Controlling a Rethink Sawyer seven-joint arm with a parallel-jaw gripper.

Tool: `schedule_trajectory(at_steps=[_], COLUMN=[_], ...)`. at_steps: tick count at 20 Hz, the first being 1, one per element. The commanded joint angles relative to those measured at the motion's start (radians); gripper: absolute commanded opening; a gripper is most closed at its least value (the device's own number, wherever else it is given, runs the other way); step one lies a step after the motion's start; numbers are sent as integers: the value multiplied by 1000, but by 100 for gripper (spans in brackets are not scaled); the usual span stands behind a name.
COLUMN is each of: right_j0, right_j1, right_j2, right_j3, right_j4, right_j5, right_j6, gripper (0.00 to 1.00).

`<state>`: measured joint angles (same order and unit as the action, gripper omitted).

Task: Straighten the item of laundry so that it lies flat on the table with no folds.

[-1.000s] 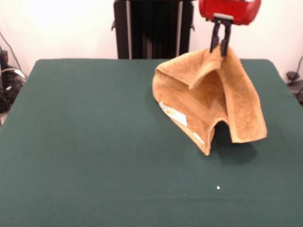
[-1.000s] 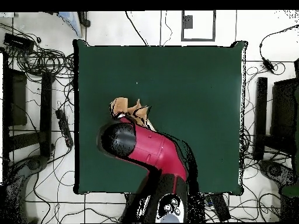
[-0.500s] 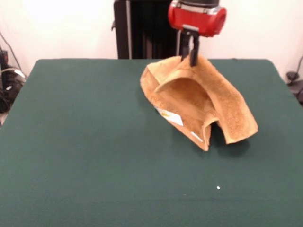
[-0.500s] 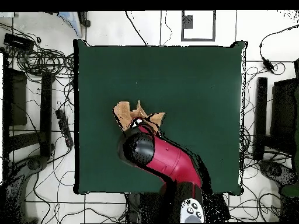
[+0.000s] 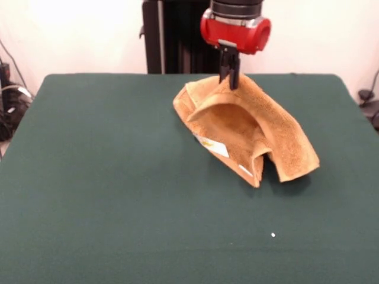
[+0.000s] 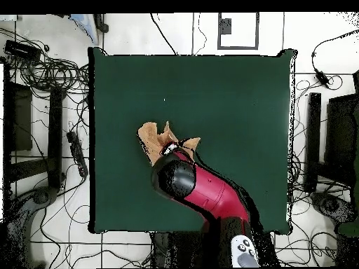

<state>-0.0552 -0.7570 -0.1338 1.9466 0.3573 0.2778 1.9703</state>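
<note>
The orange-yellow towel (image 5: 249, 127) hangs tent-like from its top edge, its lower corners resting on the green table (image 5: 106, 195). A white label shows on its folded-under front edge. My gripper (image 5: 229, 80) is shut on the towel's raised top fold, below the red wrist. In the overhead view the red arm covers only part of the towel (image 6: 151, 133); much of it shows around the wrist, and the gripper itself is hidden there.
A small white speck (image 5: 273, 235) lies on the cloth near the front right. Cables and equipment (image 6: 49, 126) crowd the floor around the table (image 6: 231, 112). The black pedestal (image 5: 189, 35) rises behind the far edge.
The gripper has carried the towel's top fold leftward in the front view and a little lower. The towel's hanging part has settled further onto the table.
</note>
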Motion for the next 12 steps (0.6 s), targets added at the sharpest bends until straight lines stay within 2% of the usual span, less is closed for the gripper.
schedule_trajectory(at_steps=[1, 6, 12], right_j0=[-23, -9, 57], right_j1=[92, 94, 86], right_j2=[220, 274, 261], right_j3=[137, 207, 243], right_j4=[4, 51, 121], right_j5=[-160, -245, -275], right_j6=[194, 305, 381], gripper=[0, 0, 0])
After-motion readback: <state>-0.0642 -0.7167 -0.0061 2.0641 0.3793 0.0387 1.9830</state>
